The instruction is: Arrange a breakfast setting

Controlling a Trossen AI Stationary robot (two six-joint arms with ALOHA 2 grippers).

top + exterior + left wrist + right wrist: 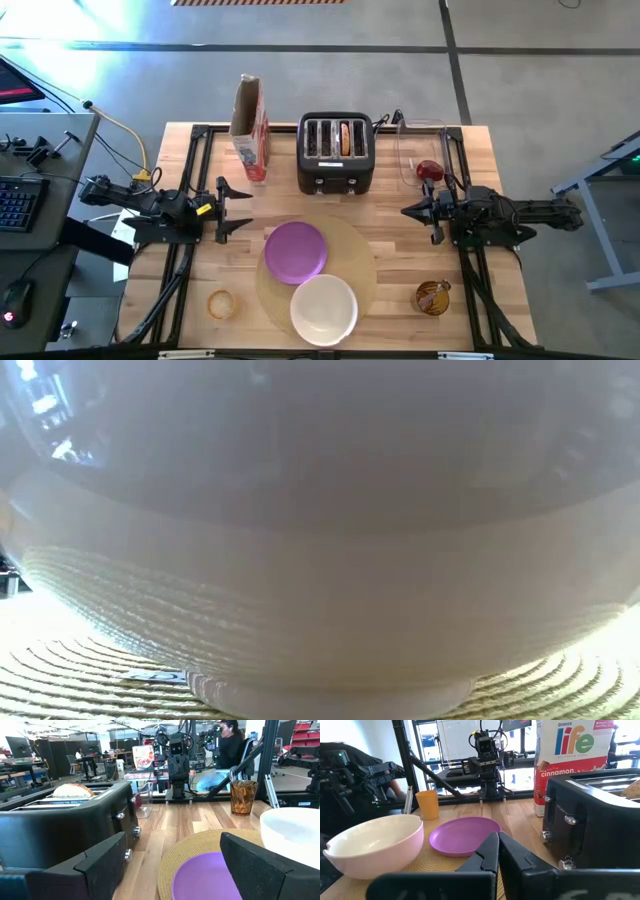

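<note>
Both of my pincers hover well above the table [200, 145], facing each other across its middle. My left pincer [240, 209] sits at nine o'clock with its fingers [97, 865] spread and nothing between them. My right pincer [408, 211] sits at three o'clock, its fingers [487, 852] clenched tip to tip on nothing.

Between them, toward six o'clock, lies the round tan mat [352, 262]. On it rests the small purple plate [295, 250], on the mat's ten o'clock part, and the white bowl [323, 308] at its six o'clock edge, just beside the plate. From the low camera the bowl fills nearly everything, its foot resting on the woven mat.

At twelve o'clock stands the black toaster [336, 154] with a bagel [345, 139] in one slot. At eleven o'clock stands an opened cereal box [250, 127]. A red fruit [429, 171] lies in a clear container [420, 145] at one o'clock. The amber glass cup [433, 297] stands at four o'clock, well apart from the mat, and a small orange cup [221, 303] stands at seven o'clock.
</note>
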